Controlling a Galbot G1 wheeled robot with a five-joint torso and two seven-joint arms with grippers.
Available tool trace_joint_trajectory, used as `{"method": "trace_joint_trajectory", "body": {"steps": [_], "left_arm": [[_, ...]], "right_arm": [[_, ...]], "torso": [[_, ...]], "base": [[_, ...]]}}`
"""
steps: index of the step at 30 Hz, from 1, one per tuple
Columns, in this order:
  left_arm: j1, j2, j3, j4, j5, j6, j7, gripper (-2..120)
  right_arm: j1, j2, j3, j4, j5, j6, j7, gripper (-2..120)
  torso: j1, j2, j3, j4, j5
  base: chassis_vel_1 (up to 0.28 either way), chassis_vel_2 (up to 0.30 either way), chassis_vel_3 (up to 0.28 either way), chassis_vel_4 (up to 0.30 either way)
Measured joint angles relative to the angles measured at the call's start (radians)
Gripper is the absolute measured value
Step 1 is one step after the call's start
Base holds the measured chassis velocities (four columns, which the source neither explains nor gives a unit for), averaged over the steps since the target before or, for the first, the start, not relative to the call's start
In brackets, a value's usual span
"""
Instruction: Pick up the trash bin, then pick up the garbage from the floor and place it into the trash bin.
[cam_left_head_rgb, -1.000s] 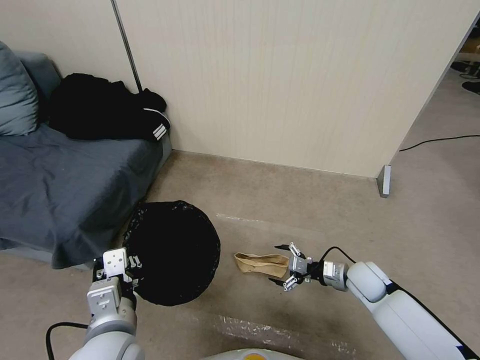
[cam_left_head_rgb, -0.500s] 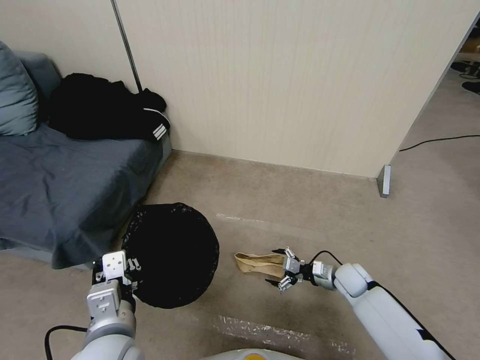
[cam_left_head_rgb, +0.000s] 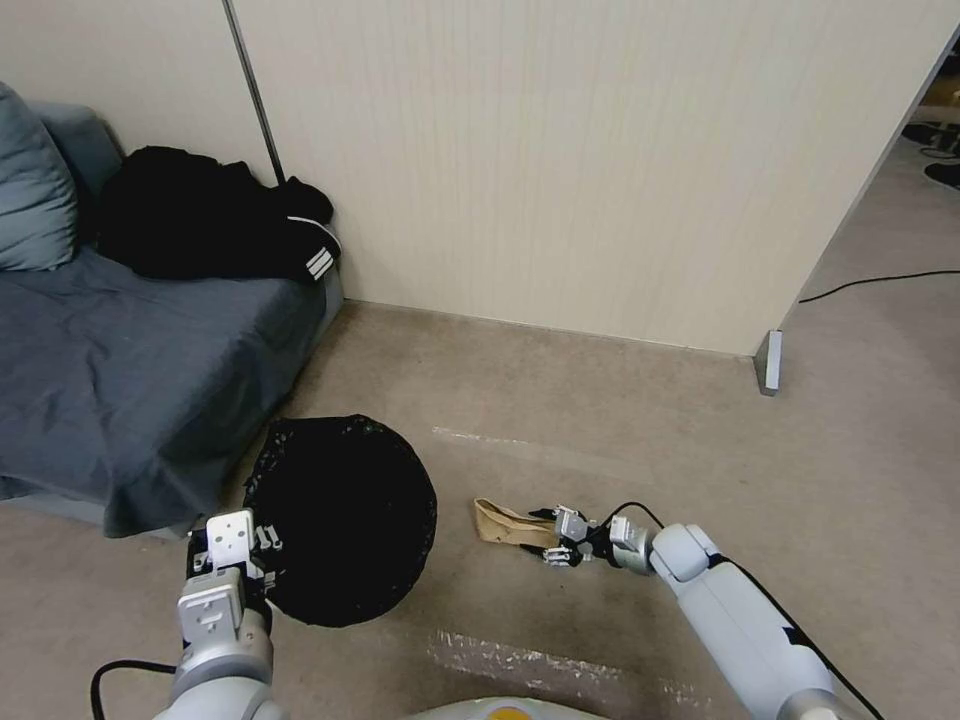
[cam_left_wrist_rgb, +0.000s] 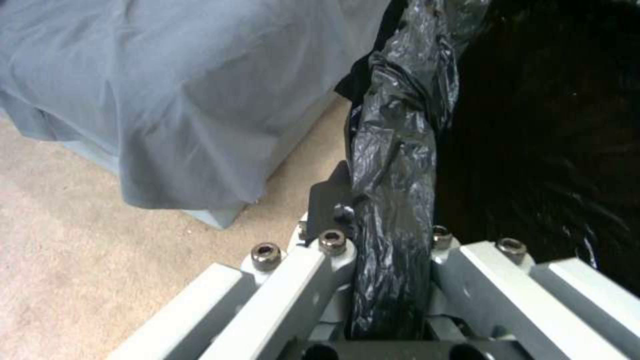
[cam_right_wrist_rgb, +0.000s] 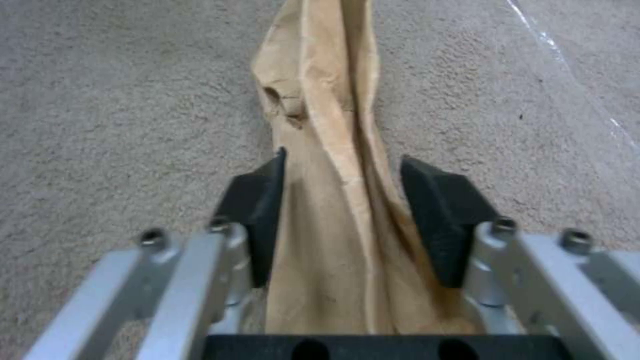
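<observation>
The right pincer (cam_left_head_rgb: 548, 541) has come down toward the floor (cam_left_head_rgb: 620, 420) and now straddles the brown paper bag (cam_left_head_rgb: 505, 523), jaws apart, seemingly touching its sides. The left pincer (cam_left_head_rgb: 262, 552) stays clamped on the trash bin (cam_left_head_rgb: 345, 515)'s black-bagged rim, beside the sofa (cam_left_head_rgb: 130, 370).

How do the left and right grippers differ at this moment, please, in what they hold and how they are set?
The left gripper is shut on the trash bin at its black bag-lined rim; the right gripper is open, its pads either side of the brown paper bag. The left holds its load beside the sofa; the right sits low over the carpet. The left points away from the robot, the right across toward the bin.
</observation>
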Motion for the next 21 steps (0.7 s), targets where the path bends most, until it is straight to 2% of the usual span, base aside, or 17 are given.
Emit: {"method": "trace_joint_trajectory", "body": {"steps": [1, 9, 12, 21], "left_arm": [[0.000, 0.000, 0.000, 0.000, 0.000, 0.000, 0.000, 3], [-0.002, -0.002, 0.006, 0.005, 0.002, -0.002, 0.000, 3], [-0.003, -0.001, 0.006, 0.006, 0.002, -0.002, 0.000, 3], [-0.004, -0.001, 0.008, 0.006, 0.001, -0.004, 0.000, 3]], "right_arm": [[0.000, 0.000, 0.000, 0.000, 0.000, 0.000, 0.000, 39], [-0.010, -0.010, 0.008, 0.009, 0.016, -0.005, 0.001, 7], [-0.012, -0.011, 0.010, 0.012, 0.021, -0.006, 0.002, 0], [-0.014, -0.015, 0.020, 0.025, 0.053, -0.007, 0.010, 0]], "torso": [[0.000, 0.000, 0.000, 0.0000, 0.0000], [0.000, 0.000, 0.000, 0.0000, 0.0000], [0.000, 0.000, 0.000, 0.0000, 0.0000], [0.000, 0.000, 0.000, -0.0001, 0.0000]], "base": [[0.000, 0.000, 0.000, 0.000], [0.000, 0.000, 0.000, 0.000], [0.000, 0.000, 0.000, 0.000], [0.000, 0.000, 0.000, 0.000]]}}
